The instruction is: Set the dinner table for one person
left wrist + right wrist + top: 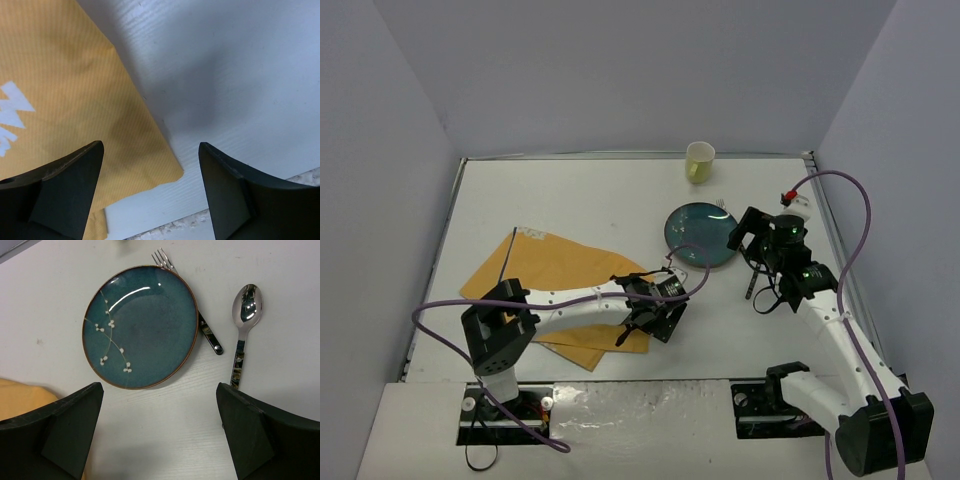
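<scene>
The dinner table is a large white top. On it lie an orange-yellow mat, a teal plate with white flower print, a fork partly tucked under the plate's right rim, and a spoon to its right. My left gripper hangs open over the mat's near right corner, with nothing between its fingers. My right gripper stands open just short of the plate, holding nothing; the spoon's handle runs beside its right finger.
A pale yellow cup stands at the far edge behind the plate. Grey walls close in the table on three sides. A purple cable loops over the right arm. The table's near rim shows just under the left gripper.
</scene>
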